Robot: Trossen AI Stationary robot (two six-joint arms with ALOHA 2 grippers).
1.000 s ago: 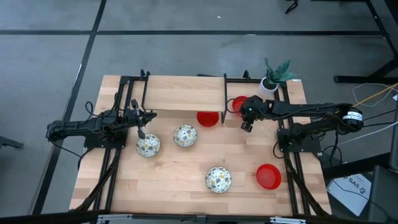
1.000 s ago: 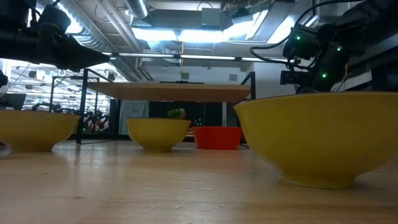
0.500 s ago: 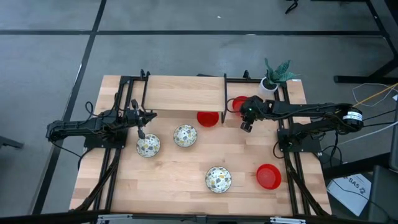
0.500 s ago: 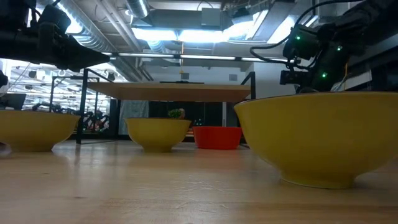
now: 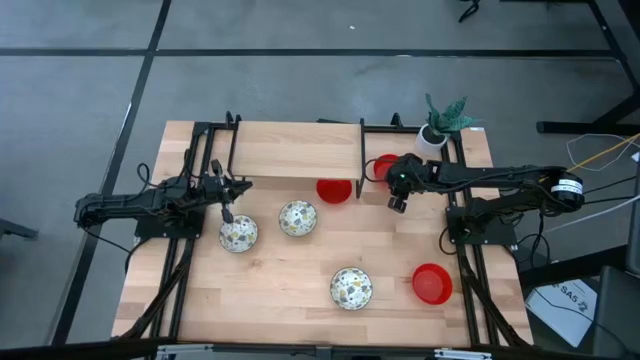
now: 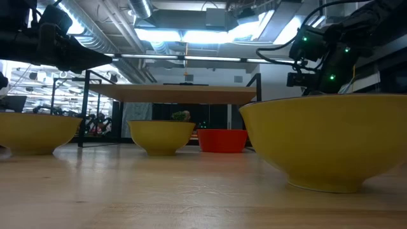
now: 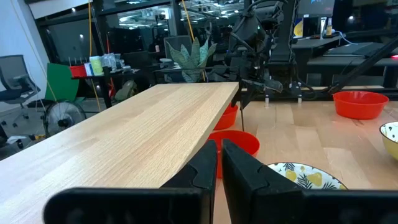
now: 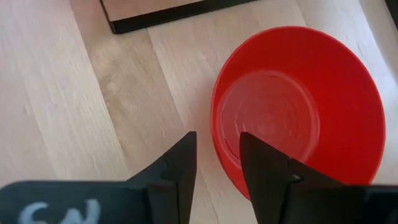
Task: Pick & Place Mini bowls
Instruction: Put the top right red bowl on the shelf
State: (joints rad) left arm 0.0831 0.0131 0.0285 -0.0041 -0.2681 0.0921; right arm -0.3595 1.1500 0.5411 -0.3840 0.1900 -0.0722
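Three white bowls with a speckled pattern stand on the table: one at the left [image 5: 238, 235], one beside it [image 5: 297, 218] and one near the front [image 5: 351, 288]. One red bowl [image 5: 334, 189] sits partly under the wooden shelf, one [image 5: 385, 166] stands at the shelf's right end, and one [image 5: 432, 283] at the front right. My left gripper [image 5: 228, 212] is shut and empty, well above the table, by the shelf's near left corner. My right gripper [image 5: 397, 203] is open above the red bowl at the shelf's end [image 8: 298, 112]. Its fingers stand over that bowl's rim [image 8: 216, 134], apart from it.
A low wooden shelf [image 5: 290, 150] on a black frame spans the table's far side. A white pot with a green plant [image 5: 437, 128] stands at the far right corner. Black rails [image 5: 185, 260] run along the table's left and right sides. Bare wood lies between the bowls.
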